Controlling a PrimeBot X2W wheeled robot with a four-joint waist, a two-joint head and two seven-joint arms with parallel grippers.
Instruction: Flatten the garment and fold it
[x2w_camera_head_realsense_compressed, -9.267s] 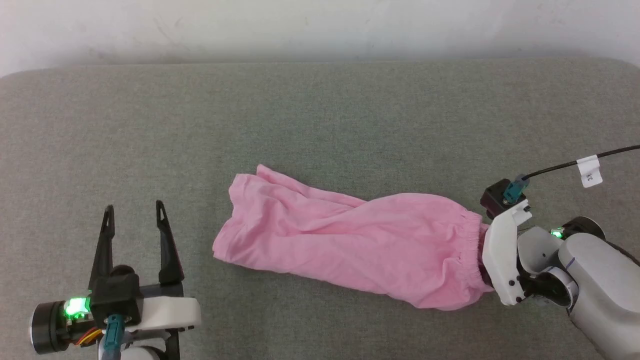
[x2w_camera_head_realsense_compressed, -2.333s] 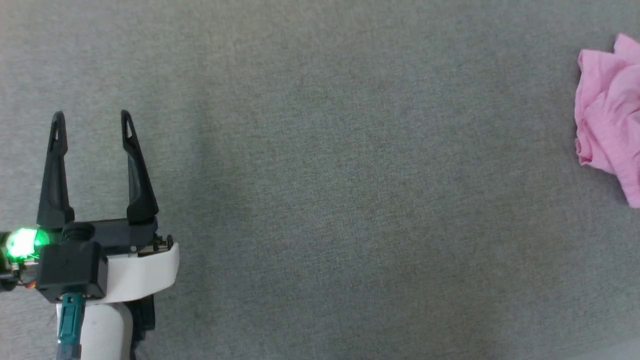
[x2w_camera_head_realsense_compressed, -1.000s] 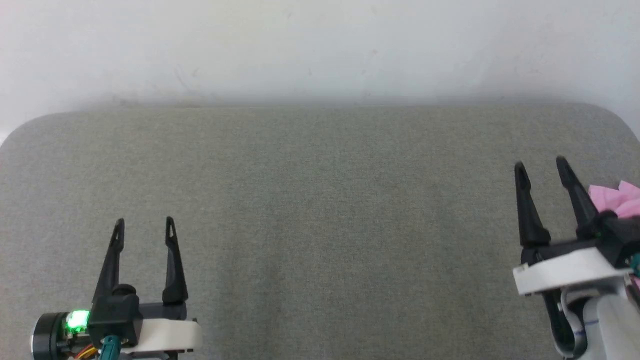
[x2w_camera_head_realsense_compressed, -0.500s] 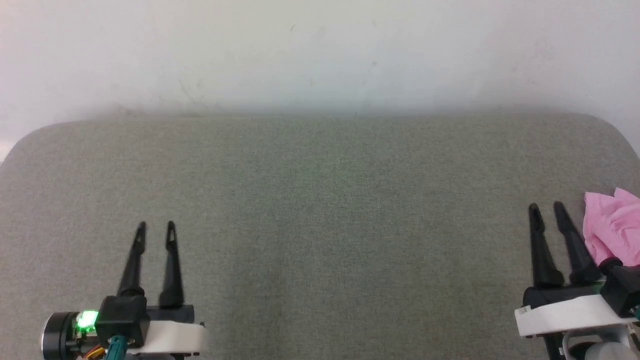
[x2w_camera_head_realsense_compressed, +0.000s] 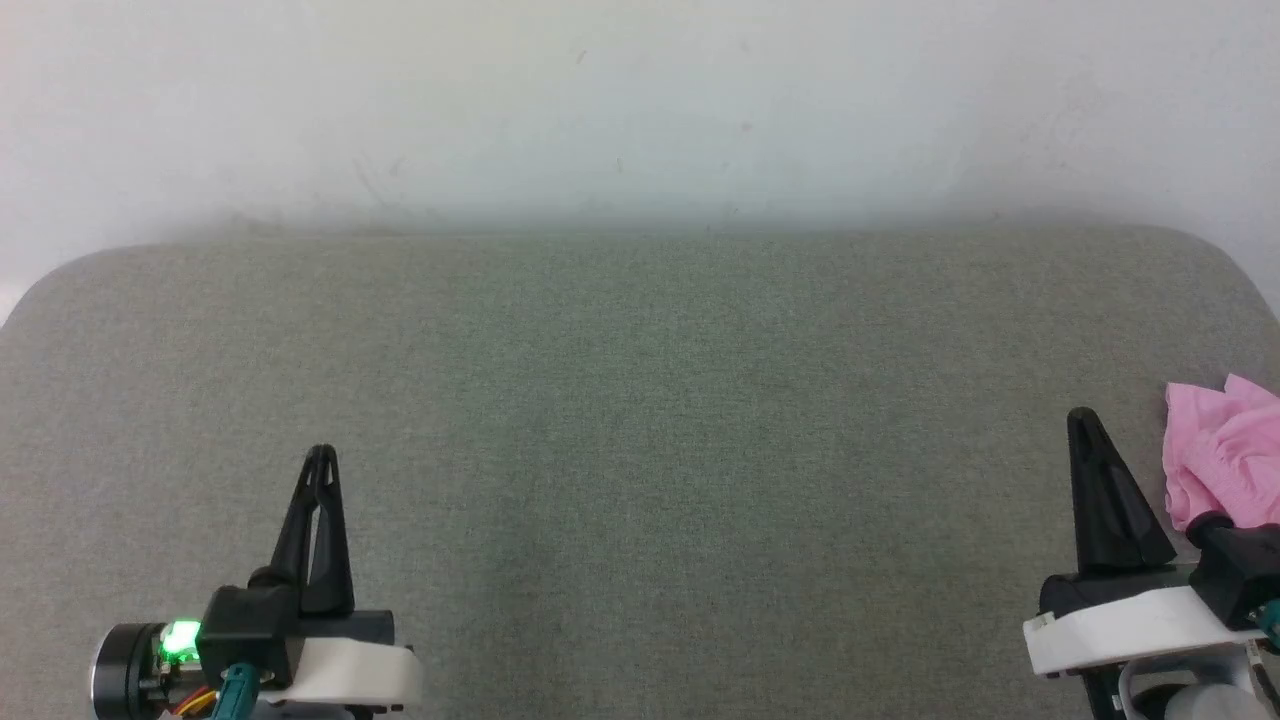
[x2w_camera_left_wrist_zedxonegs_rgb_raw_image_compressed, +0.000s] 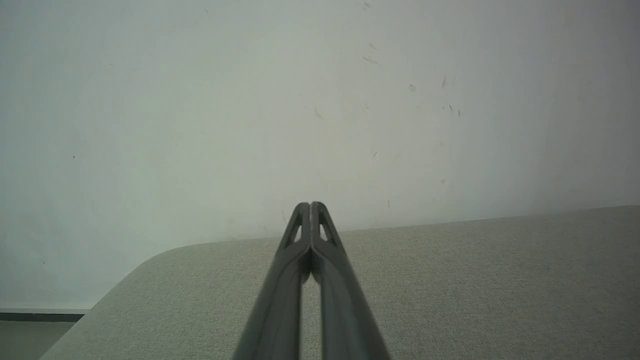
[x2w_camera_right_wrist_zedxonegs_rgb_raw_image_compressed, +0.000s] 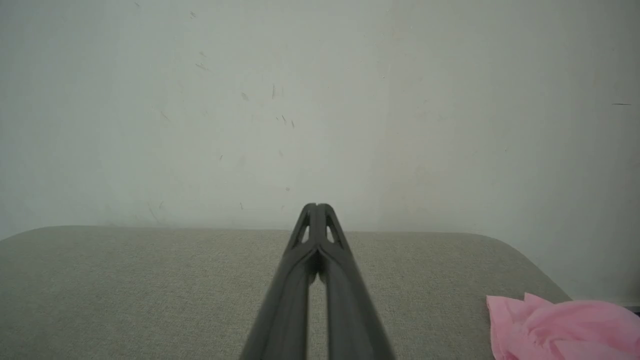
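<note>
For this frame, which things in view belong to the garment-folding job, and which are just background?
Part of the job:
- the garment, crumpled at the right of the head view
- the left gripper, shut, holding nothing
- the right gripper, shut, holding nothing

Just there:
- the grey padded surface
- the pale wall

Head view downward; wrist views toward wall (x2w_camera_left_wrist_zedxonegs_rgb_raw_image_compressed: 200, 100).

The garment (x2w_camera_head_realsense_compressed: 1225, 460) — thin, soft, crumpled cloth; the grey surface (x2w_camera_head_realsense_compressed: 640, 450) — matt, finely woven fabric.
</note>
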